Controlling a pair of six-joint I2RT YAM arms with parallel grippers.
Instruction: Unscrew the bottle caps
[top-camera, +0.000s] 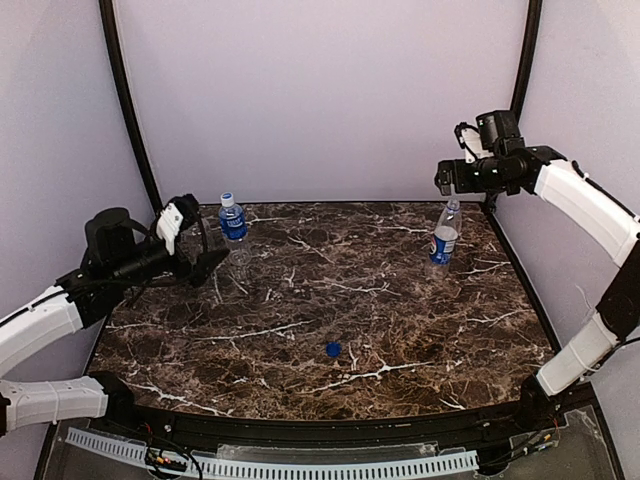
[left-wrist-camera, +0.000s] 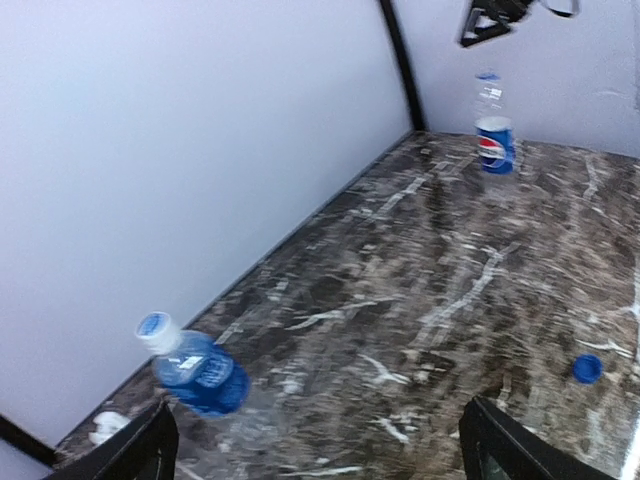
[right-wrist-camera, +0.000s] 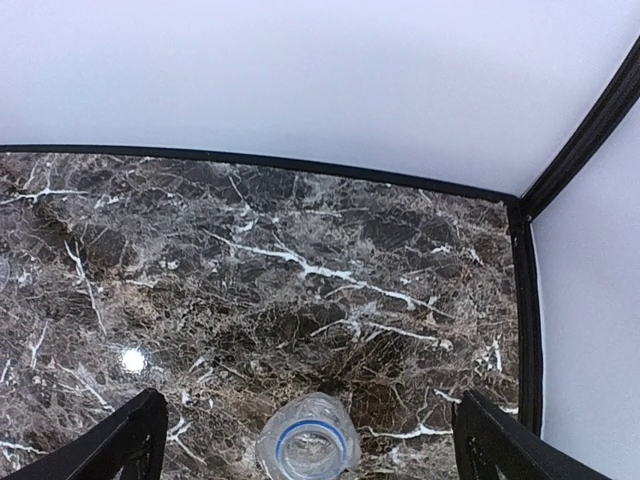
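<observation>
The blue-labelled bottle (top-camera: 233, 225) stands upright at the back left with its cap (top-camera: 227, 198) on; in the left wrist view the bottle (left-wrist-camera: 200, 375) is just inside my left finger. My left gripper (top-camera: 205, 238) is open beside it, not touching. The Pepsi bottle (top-camera: 444, 240) stands at the back right. From above its neck (right-wrist-camera: 305, 447) is open, with only a blue ring. My right gripper (top-camera: 447, 178) hangs open above it. A loose blue cap (top-camera: 333, 348) lies on the table near the front middle. The unlabelled bottle is out of view.
The dark marble table (top-camera: 400, 320) is walled by pale panels with black corner posts (top-camera: 125, 100). A small white object (left-wrist-camera: 105, 428) lies in the back-left corner; I cannot tell what it is. The Pepsi bottle (left-wrist-camera: 494, 140) and loose cap (left-wrist-camera: 587, 368) also show in the left wrist view.
</observation>
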